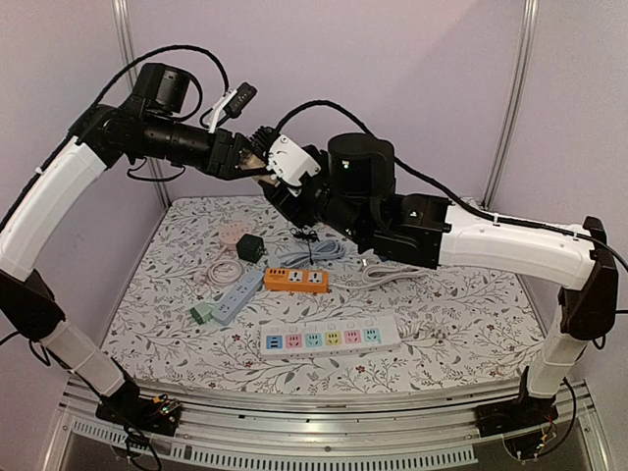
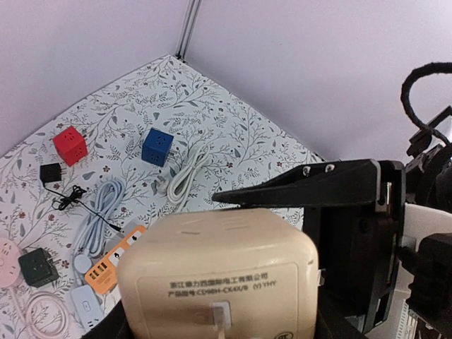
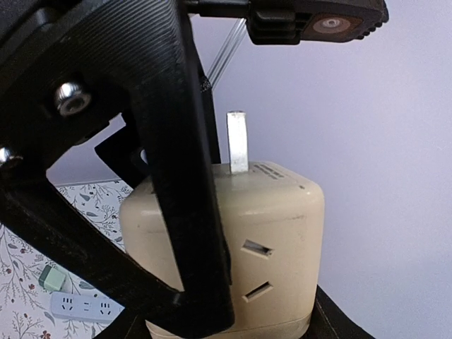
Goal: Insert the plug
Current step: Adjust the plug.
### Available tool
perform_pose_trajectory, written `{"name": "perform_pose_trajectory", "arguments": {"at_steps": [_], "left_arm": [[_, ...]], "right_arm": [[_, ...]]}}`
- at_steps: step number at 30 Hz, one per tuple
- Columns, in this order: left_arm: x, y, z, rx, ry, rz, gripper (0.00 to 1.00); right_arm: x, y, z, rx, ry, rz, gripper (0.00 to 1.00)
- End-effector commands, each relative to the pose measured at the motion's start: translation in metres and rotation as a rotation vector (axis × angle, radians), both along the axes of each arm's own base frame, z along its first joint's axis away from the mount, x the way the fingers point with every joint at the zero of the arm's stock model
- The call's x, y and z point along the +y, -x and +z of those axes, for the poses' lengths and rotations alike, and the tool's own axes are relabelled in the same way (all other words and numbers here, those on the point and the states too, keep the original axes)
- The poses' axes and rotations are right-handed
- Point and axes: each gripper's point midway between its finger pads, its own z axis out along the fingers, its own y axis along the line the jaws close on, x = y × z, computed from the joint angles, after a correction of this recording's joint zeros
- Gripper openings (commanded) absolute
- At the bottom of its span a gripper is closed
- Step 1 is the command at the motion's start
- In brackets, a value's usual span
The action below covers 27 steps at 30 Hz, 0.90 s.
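A cream cube plug [image 2: 219, 275] with a metal prong [image 3: 237, 141] and socket slots on one side hangs high above the table, between both grippers. My left gripper [image 1: 253, 162] comes in from the left and is shut on the cube [image 1: 261, 159]; one of its black fingers [image 3: 191, 212] lies flat against the cube's face. From the right, my right gripper [image 1: 283, 175] is shut on the same cube [image 3: 275, 240], and its black finger [image 2: 311, 187] runs along the cube's far edge. The fingertips are mostly hidden behind the cube.
On the flowered table [image 1: 471, 294] below lie a white power strip [image 1: 329, 339], an orange strip [image 1: 294, 281], a pale blue strip [image 1: 235, 297], a dark green cube [image 1: 250, 247] and coiled white cable [image 1: 392, 272]. A red cube [image 2: 70, 145] and a blue cube [image 2: 157, 146] stand near the back.
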Motion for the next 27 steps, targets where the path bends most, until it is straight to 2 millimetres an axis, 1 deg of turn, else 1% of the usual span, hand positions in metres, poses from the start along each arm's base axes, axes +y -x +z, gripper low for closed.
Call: {"name": "perform_pose_trajectory", "arguments": {"at_steps": [1, 4, 5, 7, 8, 9, 10, 11, 12, 13, 14, 15, 16, 18, 20, 23, 27], "left_arm": [[-0.01, 0.007, 0.002, 0.03, 0.037, -0.052, 0.39], [-0.008, 0.008, -0.001, 0.019, 0.025, -0.059, 0.06], [-0.007, 0.01, -0.001, 0.011, 0.022, -0.066, 0.0], [-0.005, 0.015, 0.002, -0.014, 0.019, -0.088, 0.0], [-0.003, 0.018, 0.003, -0.029, 0.016, -0.1, 0.0], [-0.002, 0.022, 0.004, -0.044, 0.011, -0.117, 0.0], [0.0, 0.027, 0.005, -0.054, 0.003, -0.135, 0.0], [0.002, 0.032, 0.006, -0.077, -0.007, -0.162, 0.0], [0.005, 0.038, 0.008, -0.097, -0.017, -0.191, 0.0], [0.007, 0.045, 0.009, -0.11, -0.023, -0.22, 0.0], [0.009, 0.054, 0.012, -0.125, -0.023, -0.257, 0.0], [0.011, 0.061, 0.015, -0.137, -0.024, -0.29, 0.0], [0.012, 0.069, 0.019, -0.153, -0.018, -0.324, 0.0], [0.014, 0.084, 0.027, -0.173, -0.004, -0.386, 0.0], [0.016, 0.095, 0.035, -0.198, 0.01, -0.435, 0.0], [0.016, 0.099, 0.042, -0.219, 0.021, -0.455, 0.0], [0.013, 0.101, 0.04, -0.226, 0.014, -0.47, 0.0]], "right_arm": [[0.001, -0.003, 0.023, -0.047, -0.071, -0.038, 0.0], [0.004, -0.001, 0.018, -0.046, -0.058, -0.015, 0.0], [0.006, 0.0, 0.015, -0.045, -0.049, -0.003, 0.0], [0.009, 0.004, 0.009, -0.044, -0.023, 0.027, 0.02], [0.009, 0.006, 0.008, -0.041, -0.011, 0.043, 0.09], [0.009, 0.009, 0.006, -0.035, 0.007, 0.056, 0.24], [0.008, 0.011, 0.003, -0.022, 0.015, 0.064, 0.5], [0.003, 0.013, 0.005, -0.011, 0.014, 0.073, 0.76], [-0.001, 0.014, 0.003, 0.011, 0.013, 0.091, 0.95], [-0.005, 0.018, 0.002, 0.062, 0.0, 0.142, 0.98], [-0.011, 0.028, 0.005, 0.114, -0.01, 0.231, 0.99], [-0.013, 0.036, 0.008, 0.184, -0.056, 0.336, 0.99], [-0.018, 0.046, 0.016, 0.237, -0.106, 0.446, 0.99], [-0.024, 0.058, 0.033, 0.372, -0.253, 0.572, 0.99], [-0.022, 0.073, 0.042, 0.461, -0.341, 0.677, 0.99], [-0.014, 0.086, 0.047, 0.526, -0.402, 0.789, 0.99], [-0.011, 0.087, 0.05, 0.521, -0.465, 0.828, 0.99]]}}
